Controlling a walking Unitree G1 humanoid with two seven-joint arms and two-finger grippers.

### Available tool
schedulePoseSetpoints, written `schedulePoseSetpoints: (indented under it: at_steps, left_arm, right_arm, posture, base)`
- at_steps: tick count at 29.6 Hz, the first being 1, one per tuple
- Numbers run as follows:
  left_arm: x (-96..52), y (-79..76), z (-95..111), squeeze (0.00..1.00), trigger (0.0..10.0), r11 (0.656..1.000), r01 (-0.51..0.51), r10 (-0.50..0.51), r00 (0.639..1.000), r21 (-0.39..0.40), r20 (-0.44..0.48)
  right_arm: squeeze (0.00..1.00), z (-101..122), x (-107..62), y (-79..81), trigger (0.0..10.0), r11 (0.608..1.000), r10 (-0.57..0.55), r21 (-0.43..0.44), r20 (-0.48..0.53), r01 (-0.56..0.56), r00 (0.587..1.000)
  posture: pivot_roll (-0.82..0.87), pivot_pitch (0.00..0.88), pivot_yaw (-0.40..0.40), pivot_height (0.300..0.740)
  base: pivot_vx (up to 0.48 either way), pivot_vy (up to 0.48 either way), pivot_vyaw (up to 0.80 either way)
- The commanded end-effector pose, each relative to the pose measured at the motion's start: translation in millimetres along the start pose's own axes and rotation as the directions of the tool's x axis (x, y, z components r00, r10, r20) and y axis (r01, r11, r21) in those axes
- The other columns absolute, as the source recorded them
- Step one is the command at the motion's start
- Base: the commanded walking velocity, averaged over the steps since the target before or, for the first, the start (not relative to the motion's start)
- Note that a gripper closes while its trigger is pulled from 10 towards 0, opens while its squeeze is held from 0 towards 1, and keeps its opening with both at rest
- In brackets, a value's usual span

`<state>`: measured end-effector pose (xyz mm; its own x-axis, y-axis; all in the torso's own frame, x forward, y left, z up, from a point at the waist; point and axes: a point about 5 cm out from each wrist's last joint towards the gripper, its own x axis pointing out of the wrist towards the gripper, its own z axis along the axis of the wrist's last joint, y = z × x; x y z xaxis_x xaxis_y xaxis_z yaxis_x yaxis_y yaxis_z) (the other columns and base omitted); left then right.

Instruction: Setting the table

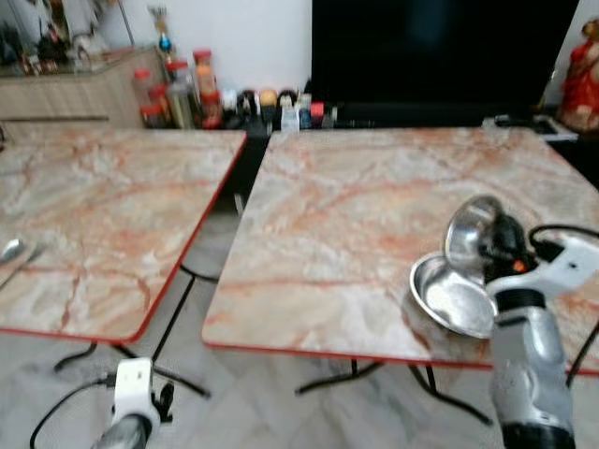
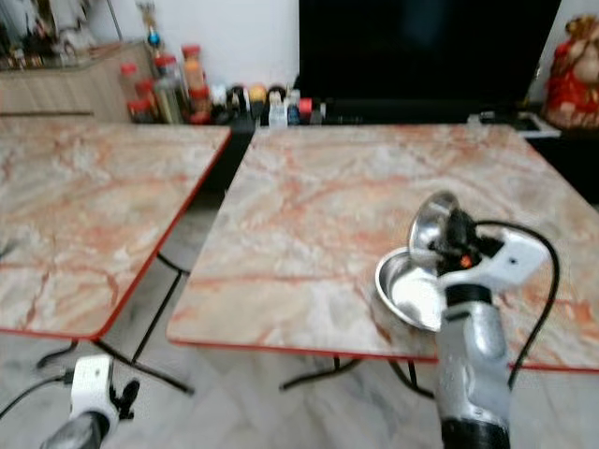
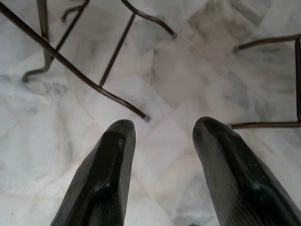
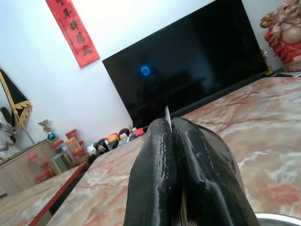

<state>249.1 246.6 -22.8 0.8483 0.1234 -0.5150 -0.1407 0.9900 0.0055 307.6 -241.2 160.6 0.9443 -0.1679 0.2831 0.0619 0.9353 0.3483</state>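
You have two steel bowls, two tables | right gripper (image 1: 494, 245) pinches the rim of one bowl (image 1: 471, 234), held on edge, mouth facing left, just above the other bowl (image 1: 452, 297) lying near the right table's (image 1: 346, 215) front edge | left gripper (image 3: 162, 155) hangs low over the floor, fingers apart, holding nothing

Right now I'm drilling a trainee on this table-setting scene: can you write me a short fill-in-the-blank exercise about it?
1. The right gripper has its jaws pinched on the rim of a tilted ____ bowl.
2. A second shiny round steel bowl rests on the marble-patterned ____.
3. The left gripper hangs with jaws ____, above the pale marble floor.

Missing words: steel; table; open
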Motion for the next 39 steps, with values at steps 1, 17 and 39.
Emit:
schedulePoseSetpoints:
  at_steps: [1,17,39]
  left_arm:
    - [-0.7,0.6,-2,0.0,10.0,1.0,-0.001,0.001,1.0,-0.006,-0.003]
    - [-0.7,-1.7,-4,0.0,10.0,1.0,0.017,-0.017,1.0,-0.012,-0.02]
    - [-0.4,-1.4,-3,0.0,10.0,0.999,0.027,-0.028,0.999,-0.028,-0.025]
  right_arm:
    - [0.0,4,0.6,-0.8,10.0,1.0,-0.005,0.001,0.013,0.005,1.0]
    - [0.0,-7,-1.9,-8.6,10.0,0.972,-0.109,0.206,-0.045,0.116,0.993]
    - [0.0,-27,-5.9,-20.7,10.0,0.927,-0.206,0.285,-0.15,0.242,0.967]
  posture:
    - [-0.01,0.0,0.046,0.74]
    - [-0.01,0.0,0.05,0.74]
    - [-0.01,0.0,0.045,0.74]
  base:
    - [0.0,0.0,0.0]
    - [0.0,0.0,0.0]
    - [0.0,0.0,0.0]
